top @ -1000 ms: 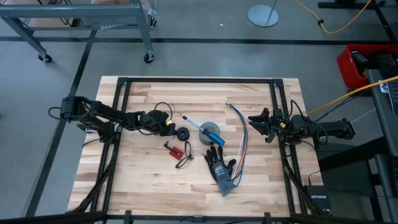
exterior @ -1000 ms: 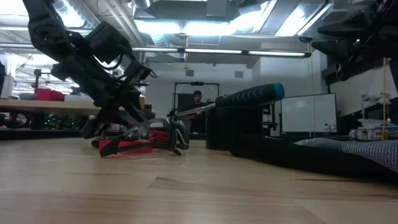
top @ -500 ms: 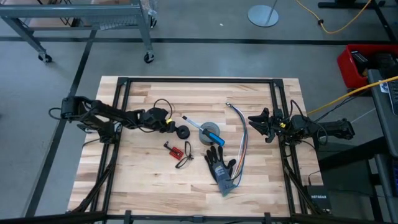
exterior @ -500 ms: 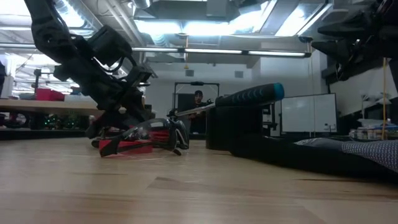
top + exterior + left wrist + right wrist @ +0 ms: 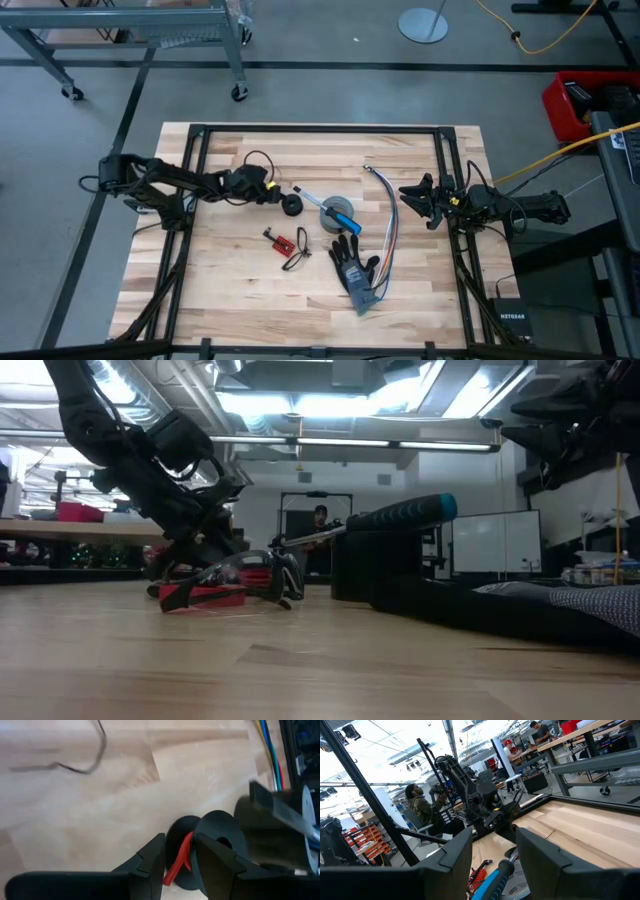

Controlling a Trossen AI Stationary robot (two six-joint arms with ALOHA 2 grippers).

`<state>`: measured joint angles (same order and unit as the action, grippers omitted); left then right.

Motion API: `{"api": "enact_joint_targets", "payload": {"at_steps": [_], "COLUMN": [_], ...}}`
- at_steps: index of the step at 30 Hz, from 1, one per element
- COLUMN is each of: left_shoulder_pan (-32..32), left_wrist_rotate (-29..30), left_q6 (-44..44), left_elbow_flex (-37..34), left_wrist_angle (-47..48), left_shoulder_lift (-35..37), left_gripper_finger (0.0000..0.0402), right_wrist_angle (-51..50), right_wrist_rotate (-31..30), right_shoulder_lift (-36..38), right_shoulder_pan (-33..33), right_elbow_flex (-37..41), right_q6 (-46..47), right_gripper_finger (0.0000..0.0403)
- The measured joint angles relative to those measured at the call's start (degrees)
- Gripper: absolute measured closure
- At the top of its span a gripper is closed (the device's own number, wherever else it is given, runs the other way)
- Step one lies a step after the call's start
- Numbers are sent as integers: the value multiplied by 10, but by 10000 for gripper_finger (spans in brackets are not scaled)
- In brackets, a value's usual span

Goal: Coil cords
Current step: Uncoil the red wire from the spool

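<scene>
The left gripper [image 5: 272, 191] hangs over the counter's [image 5: 240, 290] far-left part, its jaws parted around the cords. The cords [image 5: 292, 208], a small black spool with red wire on it, are between the fingertips, beside the tape roll [image 5: 335, 210]. The right gripper [image 5: 408, 199] waits near the right edge, jaws apart and empty.

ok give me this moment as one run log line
task: coil cords | left hand: part open, fingers around the cord spool | right hand: open, waiting at right table edge | cord spool: between left fingertips by tape roll
</scene>
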<state>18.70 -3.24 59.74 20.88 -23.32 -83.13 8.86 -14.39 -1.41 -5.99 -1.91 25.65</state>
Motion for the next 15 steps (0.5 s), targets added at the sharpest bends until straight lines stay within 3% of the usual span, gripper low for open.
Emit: {"api": "enact_joint_targets", "payload": {"at_steps": [8,15], "left_shoulder_pan": [52,75], "left_wrist_rotate": [-18,-159], "left_q6": [-6,10], "left_elbow_flex": [0,0], "left_wrist_angle": [4,21], "left_shoulder_lift": [23,29], "left_gripper_finger": [302,302], "right_wrist_angle": [0,0], "right_wrist_rotate": [0,18], "right_shoulder_lift": [0,0], "right_shoulder_pan": [0,0], "right_elbow_flex": [0,0], "right_q6": [0,0], "right_gripper_finger": [245,245]}}
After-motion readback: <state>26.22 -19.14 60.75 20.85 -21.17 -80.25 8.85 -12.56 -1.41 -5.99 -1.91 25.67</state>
